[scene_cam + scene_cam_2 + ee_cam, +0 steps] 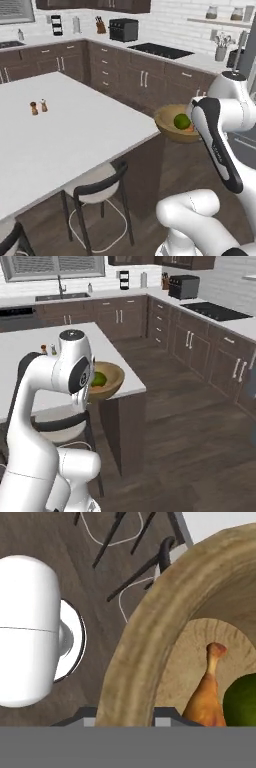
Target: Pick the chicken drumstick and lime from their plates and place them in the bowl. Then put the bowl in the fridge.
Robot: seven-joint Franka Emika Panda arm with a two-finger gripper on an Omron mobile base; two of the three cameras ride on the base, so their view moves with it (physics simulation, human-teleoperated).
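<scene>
- The gripper (122, 714) is clenched on the light tan wooden bowl's (167, 125) rim, carrying it clear of the white worktop (60, 135).
- The green lime (182, 121) and orange-brown chicken drumstick (206, 694) ride inside, ready for the fridge.

We see even, soft rendered light with no strong glare. The white island counter (60, 135) reads bright and flat, and two small shakers (38, 106) near its far left edge cast only faint shadows. Under the stool (97, 192) the dark wood floor (190, 426) is dimmer. Both base views look slightly soft and grainy. In the hand view, the bowl (150, 637) rim is sharp, its inside gently shaded.
</scene>
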